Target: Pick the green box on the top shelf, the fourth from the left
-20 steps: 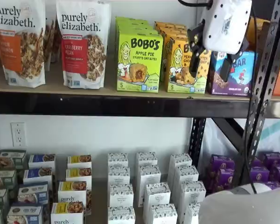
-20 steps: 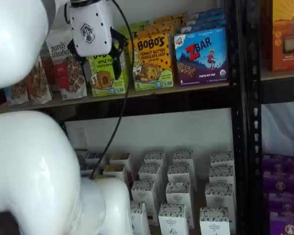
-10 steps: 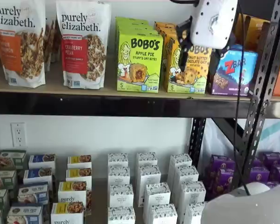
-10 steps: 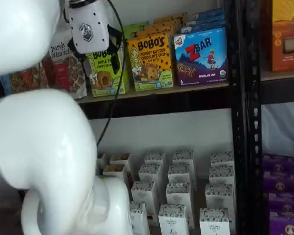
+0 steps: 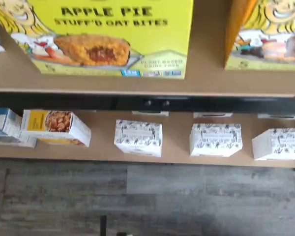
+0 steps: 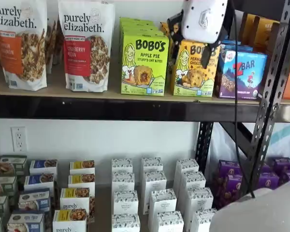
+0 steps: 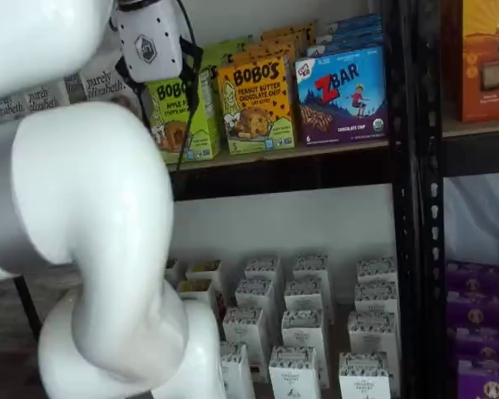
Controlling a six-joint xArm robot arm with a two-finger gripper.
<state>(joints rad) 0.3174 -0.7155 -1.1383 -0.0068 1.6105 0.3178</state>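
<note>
Evenly and brightly lit, without harsh shadows. Soft glare on the white arm (image 7: 91, 216). Slight blur throughout the wrist view.

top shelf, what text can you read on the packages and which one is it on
"BOBO'S APPLE PIE STUFF'D OAT BITES": green box.
"BOBO'S PEANUT BUTTER CHOCOLATE CHIP": yellow-orange box.
"ZBAR CHOCOLATE CHIP": blue box.
"purely elizabeth.": granola bags; one label reads "CRANBERRY PECAN".
Fine print on all of them, and the small white boxes on the level below, are too small to read.

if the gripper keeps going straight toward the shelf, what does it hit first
Probably the green box: the wrist view shows its front at the upper left, and the gripper, jaws open, hangs near it. Depth is unclear.
</note>
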